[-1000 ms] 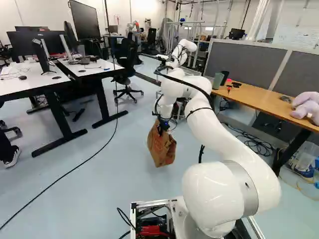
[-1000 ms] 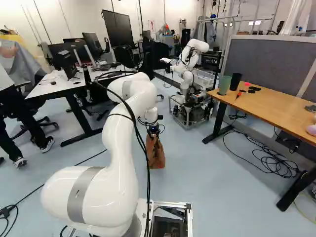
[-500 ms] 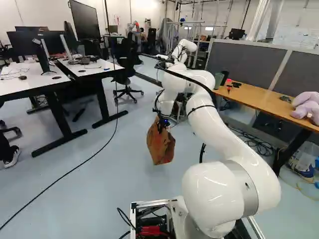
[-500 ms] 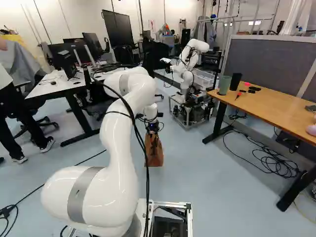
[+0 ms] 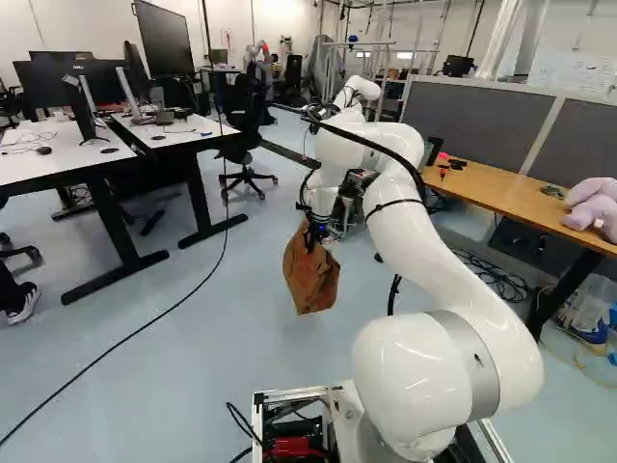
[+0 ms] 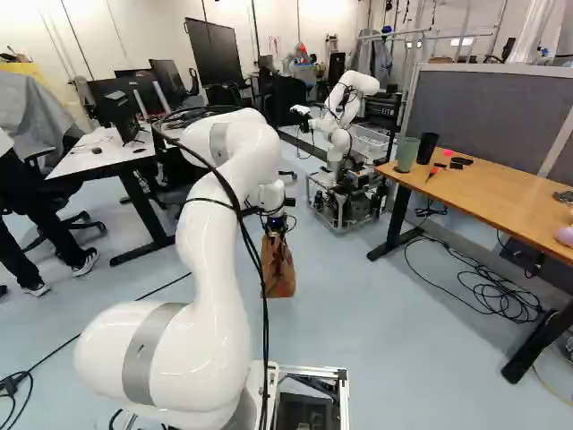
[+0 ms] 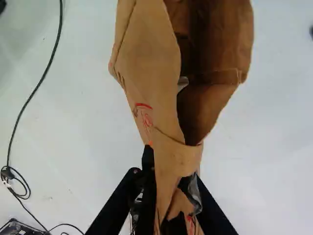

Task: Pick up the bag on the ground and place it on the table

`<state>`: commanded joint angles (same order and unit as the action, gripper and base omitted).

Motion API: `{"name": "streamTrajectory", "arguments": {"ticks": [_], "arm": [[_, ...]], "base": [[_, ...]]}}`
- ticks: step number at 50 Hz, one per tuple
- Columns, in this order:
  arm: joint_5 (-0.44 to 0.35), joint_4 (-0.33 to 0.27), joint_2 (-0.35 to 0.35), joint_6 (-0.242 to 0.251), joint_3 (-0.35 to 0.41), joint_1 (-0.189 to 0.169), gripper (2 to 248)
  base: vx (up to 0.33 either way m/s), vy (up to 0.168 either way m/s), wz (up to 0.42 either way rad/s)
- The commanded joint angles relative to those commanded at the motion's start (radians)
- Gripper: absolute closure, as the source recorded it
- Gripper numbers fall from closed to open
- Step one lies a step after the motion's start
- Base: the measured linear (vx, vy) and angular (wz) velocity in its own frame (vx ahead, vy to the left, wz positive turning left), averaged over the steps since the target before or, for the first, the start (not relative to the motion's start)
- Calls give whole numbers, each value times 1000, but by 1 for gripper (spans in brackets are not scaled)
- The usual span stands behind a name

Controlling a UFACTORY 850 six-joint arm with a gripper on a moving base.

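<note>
In the left base view my gripper [image 5: 316, 231] points down with the brown paper bag [image 5: 310, 275] hanging from it above the floor. The same bag [image 6: 278, 269] shows beside the arm in the right base view. Seen from the wrist, the gripper [image 7: 171, 191] is shut on the bag's pinched rim, while the bag [image 7: 151, 63] gapes ahead of the fingers, with something pale just visible inside. The wooden-topped table [image 6: 501, 193] stands to the right of the arm.
Cups [image 6: 406, 154], small dark items and a plush toy [image 5: 593, 207] are on the wooden table; cables [image 6: 488, 291] lie beneath it. Another robot [image 6: 345, 134] stands beyond the bag. White desks [image 5: 48, 159] are at the left, and a black cable [image 5: 125, 338] crosses the floor.
My arm has risen and drawn back slightly, and the bag has come up a little with the gripper. The base has stayed in place.
</note>
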<state>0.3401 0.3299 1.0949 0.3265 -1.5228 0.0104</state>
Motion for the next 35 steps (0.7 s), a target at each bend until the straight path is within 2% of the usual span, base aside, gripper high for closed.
{"name": "streamTrajectory", "arguments": {"ticks": [35], "arm": [[0, 0, -119, 0, 79, 0, 229]], "base": [[0, 0, 0]]}}
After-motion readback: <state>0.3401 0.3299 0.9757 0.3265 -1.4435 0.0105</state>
